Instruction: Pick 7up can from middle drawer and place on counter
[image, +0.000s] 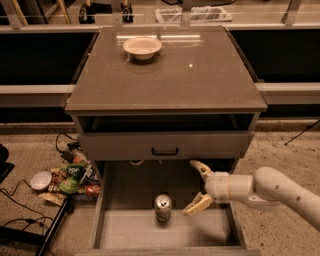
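Observation:
The 7up can stands upright in the open middle drawer, near the middle of its pale floor. My gripper reaches in from the right on a white arm, inside the drawer just right of the can and apart from it. Its two cream fingers are spread wide and hold nothing. The counter is the glossy grey-brown cabinet top above.
A cream bowl sits at the back of the counter. A grey drawer front with a black handle overhangs the back of the open drawer. Snack bags, a small white bowl and cables lie on the floor to the left.

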